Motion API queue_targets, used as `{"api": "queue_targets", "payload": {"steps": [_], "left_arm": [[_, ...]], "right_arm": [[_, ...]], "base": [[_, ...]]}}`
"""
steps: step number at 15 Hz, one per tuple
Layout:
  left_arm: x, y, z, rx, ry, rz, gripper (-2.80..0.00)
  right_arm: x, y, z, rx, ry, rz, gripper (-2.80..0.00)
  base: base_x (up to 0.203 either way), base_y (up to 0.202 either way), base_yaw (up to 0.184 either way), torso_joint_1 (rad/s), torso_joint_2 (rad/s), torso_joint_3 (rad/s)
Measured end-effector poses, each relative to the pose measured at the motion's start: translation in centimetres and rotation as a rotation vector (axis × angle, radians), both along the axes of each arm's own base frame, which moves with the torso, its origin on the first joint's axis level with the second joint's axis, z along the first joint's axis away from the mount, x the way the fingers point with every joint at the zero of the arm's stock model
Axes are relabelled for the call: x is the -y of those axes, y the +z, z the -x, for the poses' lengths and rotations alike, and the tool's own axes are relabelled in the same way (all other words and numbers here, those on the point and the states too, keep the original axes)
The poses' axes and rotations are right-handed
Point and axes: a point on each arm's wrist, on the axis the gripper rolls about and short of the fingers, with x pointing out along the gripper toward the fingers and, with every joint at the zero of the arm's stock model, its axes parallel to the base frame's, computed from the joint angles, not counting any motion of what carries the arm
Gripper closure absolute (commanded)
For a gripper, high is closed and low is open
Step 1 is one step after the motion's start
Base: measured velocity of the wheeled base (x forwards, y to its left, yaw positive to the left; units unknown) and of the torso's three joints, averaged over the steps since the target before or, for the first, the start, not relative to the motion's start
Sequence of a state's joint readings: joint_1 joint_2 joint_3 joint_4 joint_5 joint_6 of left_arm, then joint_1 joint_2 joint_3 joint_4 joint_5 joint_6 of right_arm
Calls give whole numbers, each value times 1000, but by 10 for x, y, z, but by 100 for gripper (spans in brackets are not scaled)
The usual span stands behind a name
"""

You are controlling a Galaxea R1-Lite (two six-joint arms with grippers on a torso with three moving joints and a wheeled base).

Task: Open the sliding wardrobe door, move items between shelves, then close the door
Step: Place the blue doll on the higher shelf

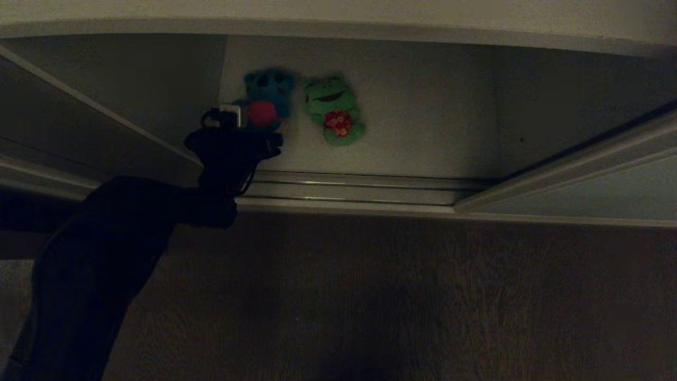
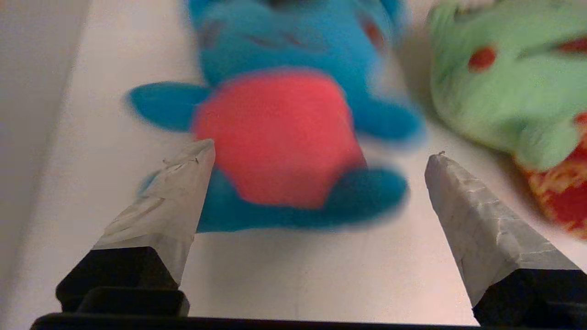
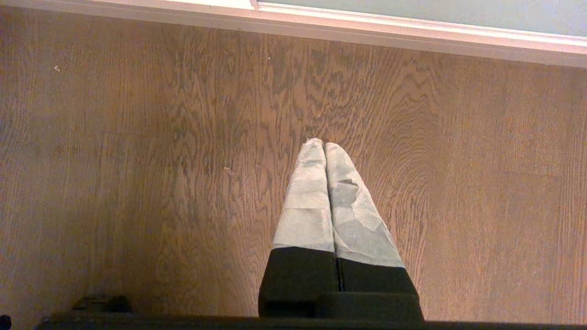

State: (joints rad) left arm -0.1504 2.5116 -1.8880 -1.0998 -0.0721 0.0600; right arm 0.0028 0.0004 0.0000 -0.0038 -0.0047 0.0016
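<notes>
The left arm is seen in the head view as a dark sleeved limb rising from the lower left corner and reaching forward over the metal floor track (image 1: 365, 182) into the wardrobe opening. The left gripper (image 2: 321, 153) is held low and roughly level over the white shelf (image 1: 423, 132), pointed at the back of the compartment. Its two taped fingers (image 2: 179, 183) are spread wide apart, one on each side of the lower body of the blue plush toy (image 2: 284, 133); nothing is clamped between them, and whether either finger touches the toy cannot be told.

The blue plush toy is found on the shelf near its left wall, with its pink-red belly turned toward the wrist camera. The green frog (image 1: 334, 110) is seen just beside it, toward the middle of the shelf, its red flowered belly showing; the two toys lie very close, and contact between them cannot be made out.

The sliding wardrobe door (image 1: 597, 185) is seen slid to the right side of the opening, so that the shelf is exposed.

The right gripper (image 3: 324, 145) is held pointing down over the wooden floor (image 3: 137, 160), well away from the shelf, with its fingers pressed together and nothing between them.
</notes>
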Motion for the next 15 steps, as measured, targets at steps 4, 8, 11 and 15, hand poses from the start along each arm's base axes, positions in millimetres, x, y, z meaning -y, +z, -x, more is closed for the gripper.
{"api": "queue_targets", "payload": {"steps": [4,8,11,15], "left_arm": [[1,-20,-10,-23,2,-1,-280],[0,-26,-12,-31,-1,10,-280],[-4,-28,-14,-39,7,15,0],[-7,-29,-15,-39,10,17,0]], "right_arm": [[0,0,0,0,0,0,0],[0,0,0,0,0,0,0],[0,0,0,0,0,0,0],[0,0,0,0,0,0,0]], "base": [[0,0,0,0,0,0],[0,0,0,0,0,0],[0,0,0,0,0,0],[0,0,0,0,0,0]]}}
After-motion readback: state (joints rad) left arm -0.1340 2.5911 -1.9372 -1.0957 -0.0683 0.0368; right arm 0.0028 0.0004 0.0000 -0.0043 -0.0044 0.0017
